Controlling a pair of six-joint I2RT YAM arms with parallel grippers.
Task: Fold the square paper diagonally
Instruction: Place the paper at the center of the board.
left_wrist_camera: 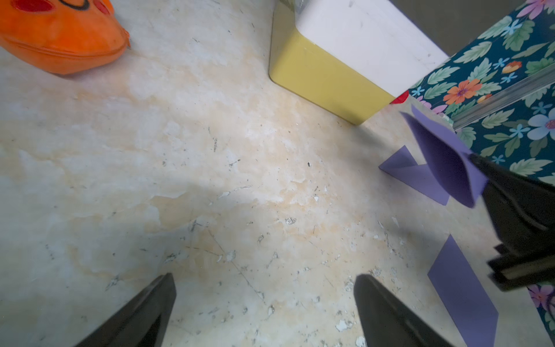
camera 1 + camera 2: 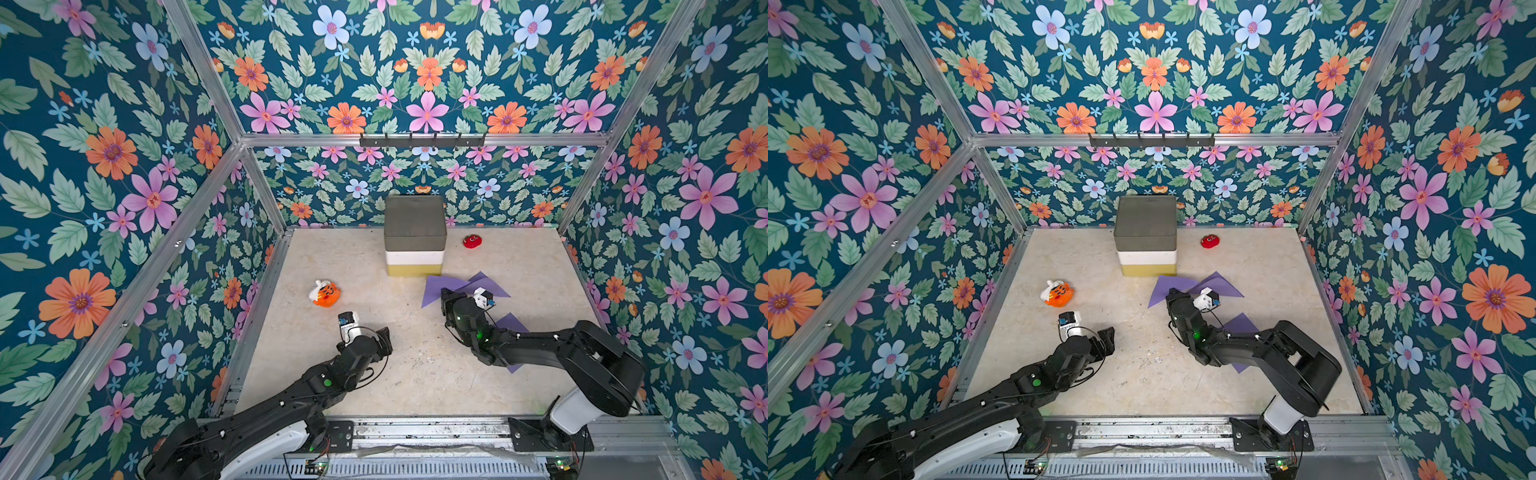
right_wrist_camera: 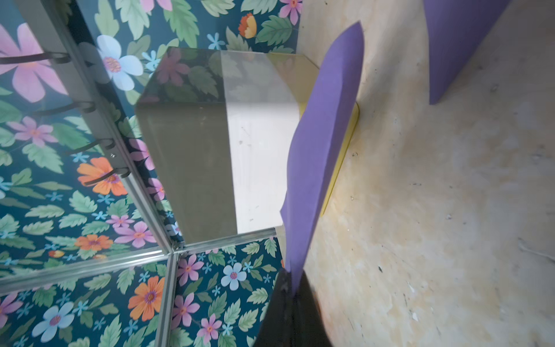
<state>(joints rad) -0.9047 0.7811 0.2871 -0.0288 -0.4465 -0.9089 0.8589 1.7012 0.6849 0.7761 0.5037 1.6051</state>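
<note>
Purple square paper sheet [image 2: 434,289] is held clear of the beige marbled table [image 2: 374,374]. It is pinched, apparently near one corner, by the right gripper [image 2: 448,296], and it stands bowed just in front of the grey, white and yellow stacked box [image 2: 415,237]; whether a crease is already set cannot be told.

Layout, left to right, in both top views:

- orange plush toy [image 2: 325,294]; lies apart from the work area.
- left gripper [image 2: 384,338]; jaws spread wide over bare table, nothing between them.
- stacked box; stands at the back, its yellow base just beside the lifted sheet.
- right gripper; fingers pressed together on the sheet.
- small red toy [image 2: 472,241]; lies near the back wall, apart from everything else.
- folded purple piece [image 2: 490,284]; lies on the table just beyond the right gripper.
- flat purple sheet [image 2: 510,324]; lies partly under the right arm.

Governing relation: the held sheet lies to the right of the left gripper and well apart from it; the right arm is the nearer one, being already in contact. The sheet's long axis runs out from the pinch in line with the right fingers, toward the box. The fold appears unfinished. The next move probably calls for the right gripper to lay the sheet down; the left gripper would have to travel rightward before it could pin an opposite corner.
</note>
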